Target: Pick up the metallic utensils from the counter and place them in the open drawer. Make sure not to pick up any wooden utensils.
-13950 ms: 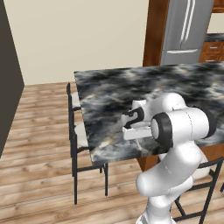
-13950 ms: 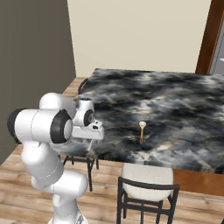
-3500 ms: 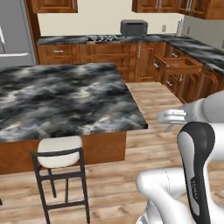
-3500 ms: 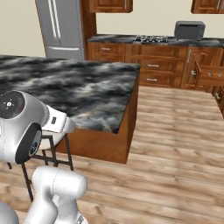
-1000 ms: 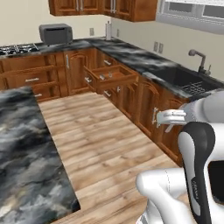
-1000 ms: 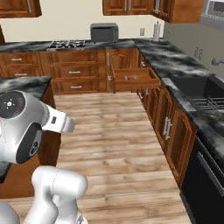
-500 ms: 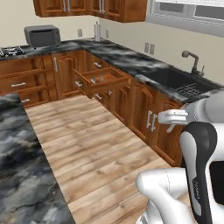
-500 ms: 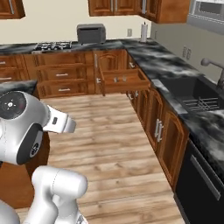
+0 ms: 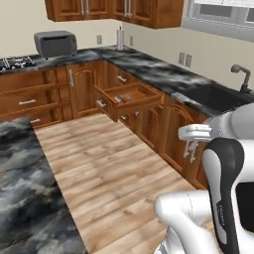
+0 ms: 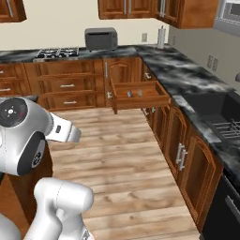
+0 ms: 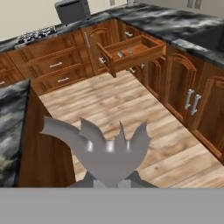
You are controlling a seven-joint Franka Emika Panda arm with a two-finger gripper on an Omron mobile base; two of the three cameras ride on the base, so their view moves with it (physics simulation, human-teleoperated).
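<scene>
Driving has swung both base cameras round since a moment ago, so the drawer (image 9: 130,96) now sits nearer the middle of each base view. It is a deep reddish-brown wooden box with a narrow front and a short silver bar handle, pulled out from the cabinet run under the worktop (image 10: 185,70), a black, grey and white marbled stone. Two small silver items lie inside it; their shapes are too small to tell.

Close before the hand camera, a silvery fork (image 11: 107,151) fills the lower middle, its pointed tines fanning upward towards the drawer (image 11: 131,51). The gripper's fingertips show at the bottom, on either side of its lower end, pinching the fork.

Left of the drawer, across the pale plank floor (image 9: 114,168), stands the counter (image 9: 25,193), the same marbled stone on a brown base. Beyond the drawer, a dark boxy toaster oven (image 10: 101,39) rests on the worktop. No writing can be read.
</scene>
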